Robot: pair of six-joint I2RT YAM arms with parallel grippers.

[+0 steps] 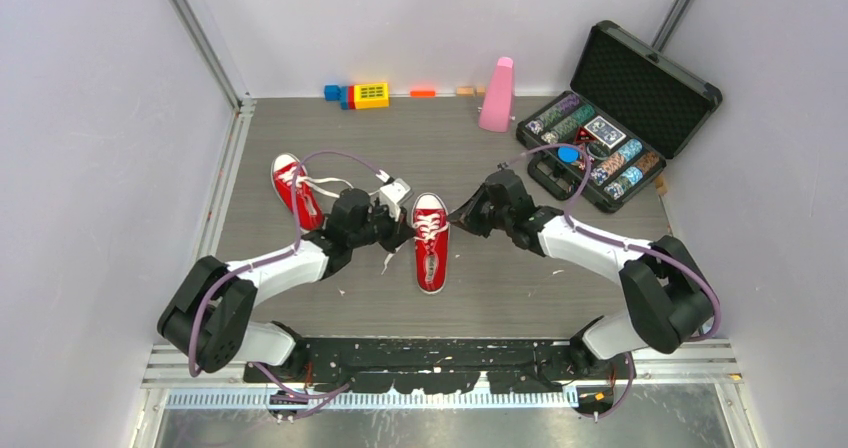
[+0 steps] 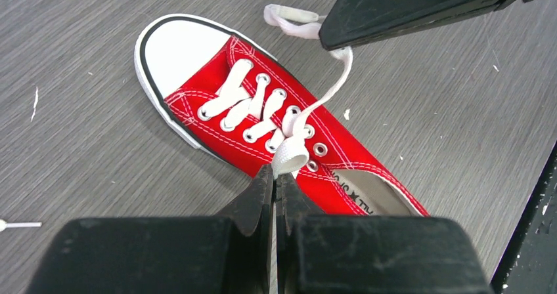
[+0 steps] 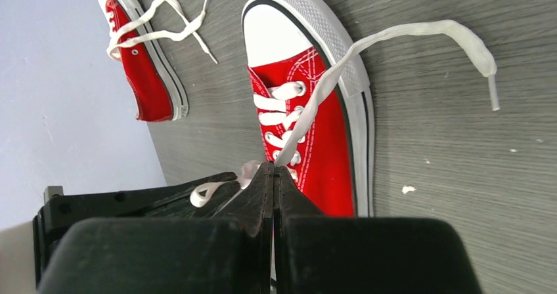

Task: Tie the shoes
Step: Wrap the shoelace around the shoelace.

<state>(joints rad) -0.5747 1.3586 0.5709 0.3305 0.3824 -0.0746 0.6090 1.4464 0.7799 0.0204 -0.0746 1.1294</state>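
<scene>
At the left of the bench [image 1: 520, 298], beside the left forearm, the left shoe [image 1: 297, 190] is seen with its loose laces [image 1: 325, 183] untied and spilled onto the surface. Just right of it, the left hand [image 2: 274, 176] is pressed together on a folded bight of lace [image 2: 289, 155], close above the top eyelets [image 2: 320, 149] of the middle shoe [image 1: 431, 240]. That shoe stands on its sole near the bench centre, toe pointing away from the arm bases. On its right side the right hand [image 3: 272, 172] is likewise clamped on lace. From its tips a long flat run is carried past the toe cap [image 3: 279, 41] to a free end with a plastic tip [image 3: 491, 94].

The shoe is judged light. It can probably be dragged or tipped by a one-sided pull, though some hold may be given by the rubber sole, so tension is best shared between both hands. The canvas is soft and is better left ungripped.

The lace is limp, flat and woven. No shape is kept unless it is held taut, and it is expected to slide readily through the metal eyelets. For tightening, it is best taken near the eyelets. For forming loops, it is best taken further along its length. The plastic tip is small and probably slippery, and is best avoided.
</scene>
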